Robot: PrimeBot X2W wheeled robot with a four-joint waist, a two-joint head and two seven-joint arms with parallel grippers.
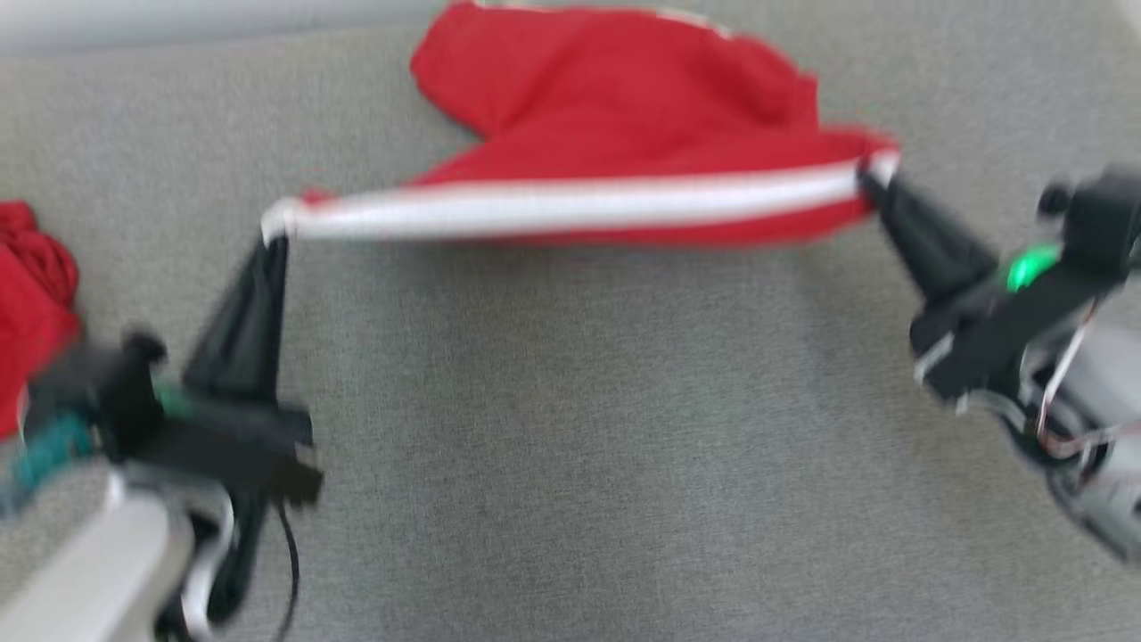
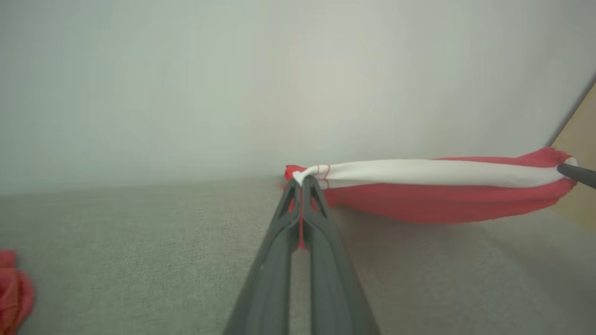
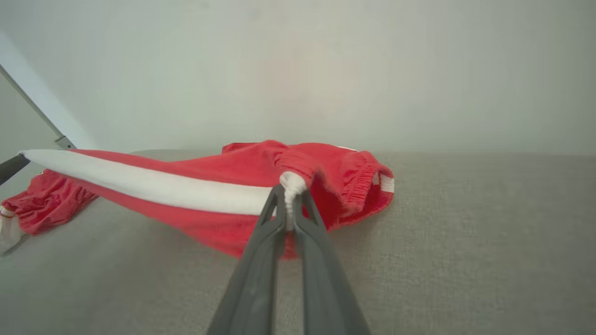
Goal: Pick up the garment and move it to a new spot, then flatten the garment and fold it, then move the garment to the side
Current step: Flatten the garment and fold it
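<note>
Garment [image 1: 615, 116] stretched between left claw [image 1: 274, 227] and right claw [image 1: 872, 178].

Left pincer [image 1: 274, 232] and right pincer [image 1: 870, 180] both pinch closed, arms spread wide.

Garment [image 1: 624, 98]: red, with 1 broad white stripe [image 1: 570, 207] along its near edge.
Second cloth [image 1: 31, 294], far left: red.
Surface [image 1: 570, 446]: grey, fine woven texture.
Left gripper [image 1: 272, 234], right gripper [image 1: 869, 183]: black; green light [image 1: 1031, 266] on the right one.
Wall [image 2: 186, 70]: pale grey-white.
</note>
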